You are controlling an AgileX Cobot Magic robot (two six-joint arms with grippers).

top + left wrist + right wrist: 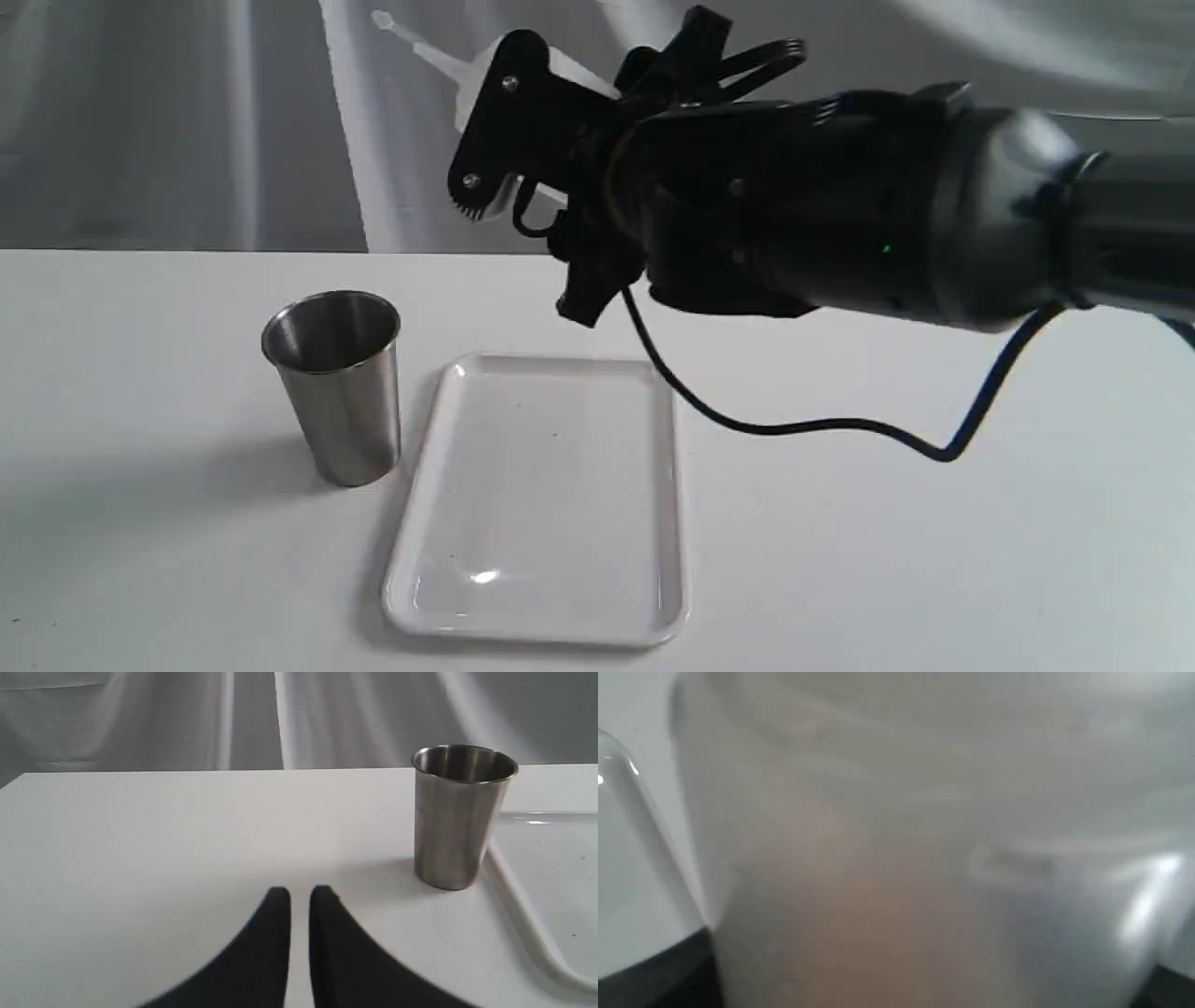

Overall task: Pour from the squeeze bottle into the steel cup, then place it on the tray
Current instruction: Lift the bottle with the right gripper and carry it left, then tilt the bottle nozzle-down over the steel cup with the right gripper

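High over the table, my right gripper (509, 140) is shut on the squeeze bottle (439, 61), a whitish plastic body tilted with its pointed nozzle up and to the left. Up close in the right wrist view the squeeze bottle (924, 858) is a blur filling the picture. The steel cup (338, 385) stands upright on the table, below and left of the bottle, just left of the white tray (560, 616). My left gripper (299, 896) hovers well above the table, fingers nearly together with nothing between them, short of the steel cup (460, 816).
A black cable (822, 425) droops from the right arm over the table to the right of the tray. The tray's corner (532, 933) lies beside the cup in the left wrist view. A grey cloth backdrop hangs behind the table.
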